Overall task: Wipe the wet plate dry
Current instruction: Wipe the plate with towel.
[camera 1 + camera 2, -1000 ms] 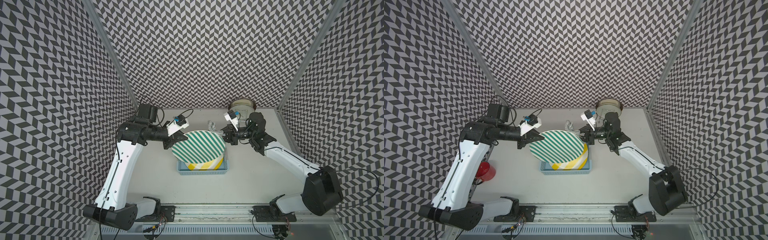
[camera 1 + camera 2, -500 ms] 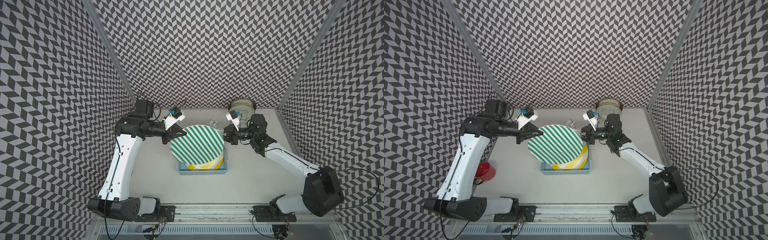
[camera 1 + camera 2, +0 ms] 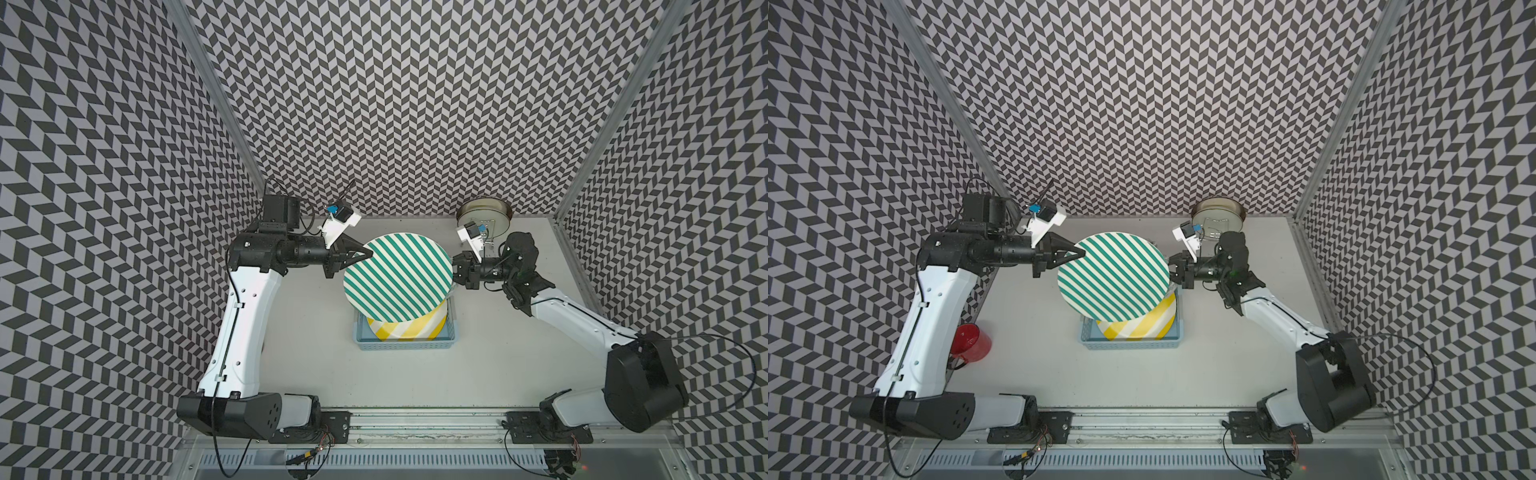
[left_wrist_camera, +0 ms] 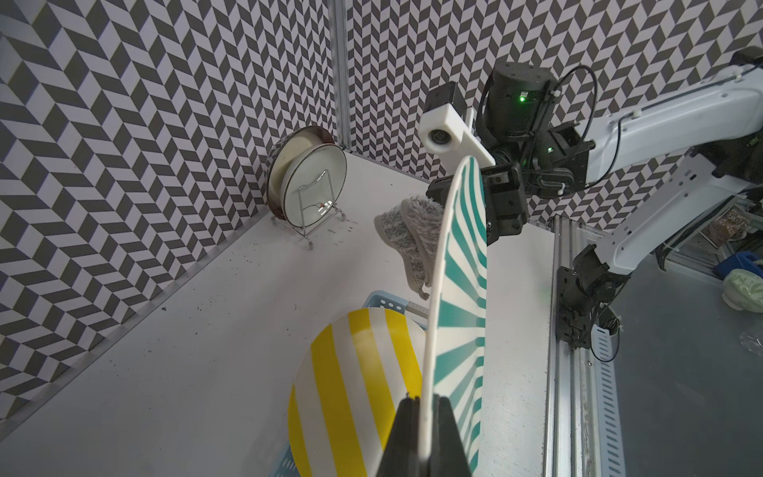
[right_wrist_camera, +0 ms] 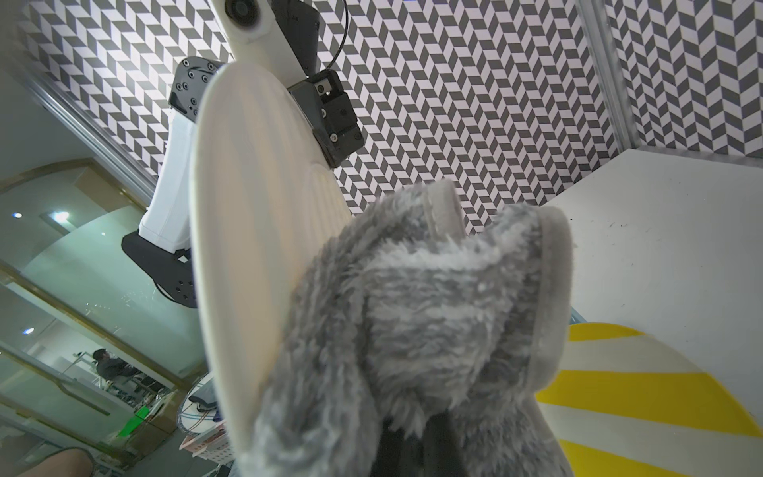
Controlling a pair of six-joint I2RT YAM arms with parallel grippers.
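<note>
A green-striped plate (image 3: pixel 398 282) (image 3: pixel 1113 276) hangs tilted above the blue basket (image 3: pixel 405 345). My left gripper (image 3: pixel 368 252) (image 4: pixel 423 402) is shut on its back-left rim. In the left wrist view the plate (image 4: pixel 462 264) shows edge-on, its striped face turned away from the back wall. My right gripper (image 3: pixel 455 276) (image 5: pixel 415 437) is shut on a fluffy grey cloth (image 5: pixel 413 309) (image 4: pixel 408 231). The cloth lies against the plate's plain white underside (image 5: pixel 247 231) near its right edge. In both top views the plate hides the cloth.
A yellow-striped plate (image 3: pixel 409 328) (image 4: pixel 351 384) leans in the basket (image 3: pixel 1129 343) below the held plate. A wire rack with a metal-rimmed dish (image 3: pixel 484 214) (image 4: pixel 307 181) stands at the back right. A red cup (image 3: pixel 971 340) sits by the left arm's base.
My left arm has raised and tipped the green-striped plate more upright, so its face looks rounder from above. The right gripper with the cloth has barely shifted.
</note>
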